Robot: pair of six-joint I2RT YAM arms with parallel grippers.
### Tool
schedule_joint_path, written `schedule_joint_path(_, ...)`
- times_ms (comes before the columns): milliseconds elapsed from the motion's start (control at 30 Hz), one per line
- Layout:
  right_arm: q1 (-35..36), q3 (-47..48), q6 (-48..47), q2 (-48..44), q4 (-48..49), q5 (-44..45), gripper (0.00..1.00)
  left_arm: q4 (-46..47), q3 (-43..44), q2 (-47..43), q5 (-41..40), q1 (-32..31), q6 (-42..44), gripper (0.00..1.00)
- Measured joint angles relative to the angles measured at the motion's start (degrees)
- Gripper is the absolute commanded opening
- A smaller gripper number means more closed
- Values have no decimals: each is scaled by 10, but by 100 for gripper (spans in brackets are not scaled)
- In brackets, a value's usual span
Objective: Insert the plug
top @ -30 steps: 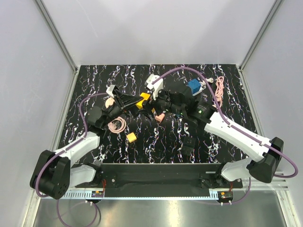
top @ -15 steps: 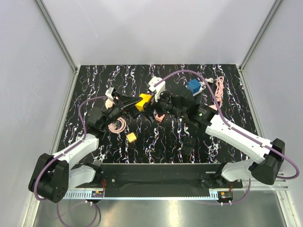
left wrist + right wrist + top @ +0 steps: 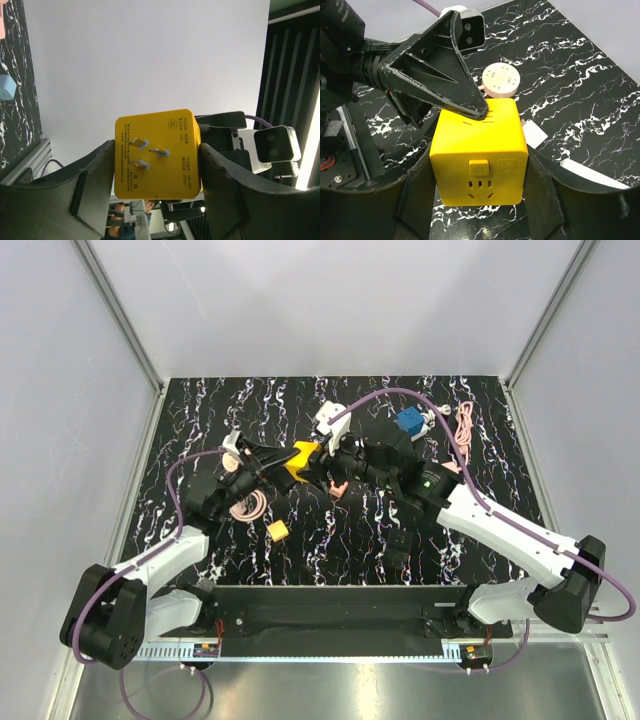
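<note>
Top + wrist cams, shared cube (image 3: 297, 462)

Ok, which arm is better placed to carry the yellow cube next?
Either, probably: the left claw clamps the yellow cube on two sides; the right claw clamps it on two sides too.

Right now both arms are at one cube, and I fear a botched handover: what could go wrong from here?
The yellow plastic cube adapter sits clamped in the left end effector while the right end effector clamps it too; opposed pulls could twist it loose. If the left lets go before the right grips firmly, it may drop to the black marbled table.
</note>
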Motion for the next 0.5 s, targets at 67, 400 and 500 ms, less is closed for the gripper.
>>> schedule_joint_path(67, 0, -2, 0, 2, 0, -3, 64, 0, -8, -4, -3, 0, -7, 0)
schedule_joint_path(400, 0, -3, 13, 6, 0, -5, 85, 14, -32, -14, -17, 0, -28, 0)
schedule_joint_path(500, 0, -3, 16, 7, 0, -4, 88, 14, -36, -14, -19, 0, -31, 0)
